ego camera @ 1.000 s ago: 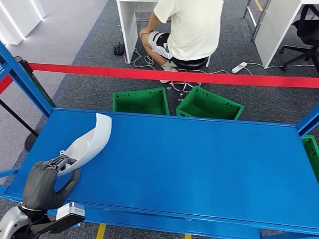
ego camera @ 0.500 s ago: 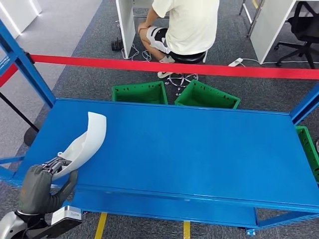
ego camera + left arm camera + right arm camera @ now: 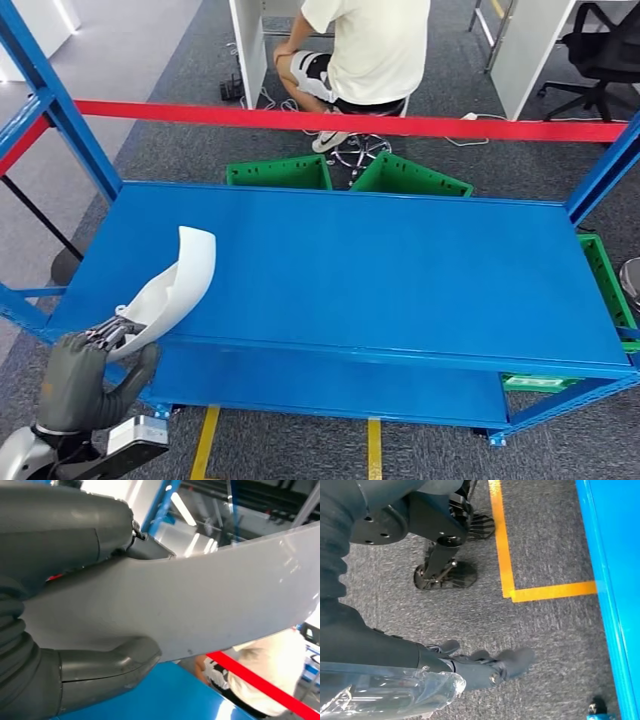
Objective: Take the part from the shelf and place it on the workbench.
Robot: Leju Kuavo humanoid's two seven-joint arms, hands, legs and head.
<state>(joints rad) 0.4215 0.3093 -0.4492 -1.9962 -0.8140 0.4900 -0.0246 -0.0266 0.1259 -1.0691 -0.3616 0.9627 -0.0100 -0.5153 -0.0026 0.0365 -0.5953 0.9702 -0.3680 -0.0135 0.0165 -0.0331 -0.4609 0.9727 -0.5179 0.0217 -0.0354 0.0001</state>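
**Left hand holds the white part over the near-left corner of the blue shelf**

In your head view, the left hand sits at the near-left, its grey fingers and thumb closed around the narrow end of the white part. The part is a curved, shell-like piece; from the hand it sweeps up and away toward the far side, and its broad end stands above the blue shelf near that shelf's left end. You cannot tell from this view whether the part's underside touches the shelf top or hangs just above it.

Your left wrist view shows the same grasp close up: the thick grey thumb presses one face of the part, and the hand's other fingers bear on the opposite face, so the part is clamped between them.

Your right hand hangs low beside the shelf's blue edge, over grey carpet marked with an orange floor line. Its dark fingers lie stretched out and hold nothing.

Beyond the shelf, on the far side, two green crates stand on the floor side by side, tilted toward each other. A red barrier tape runs left to right behind them. Farther back, a person in a pale shirt sits on a stool at a white desk, facing away. Another green crate shows at the shelf's right end.
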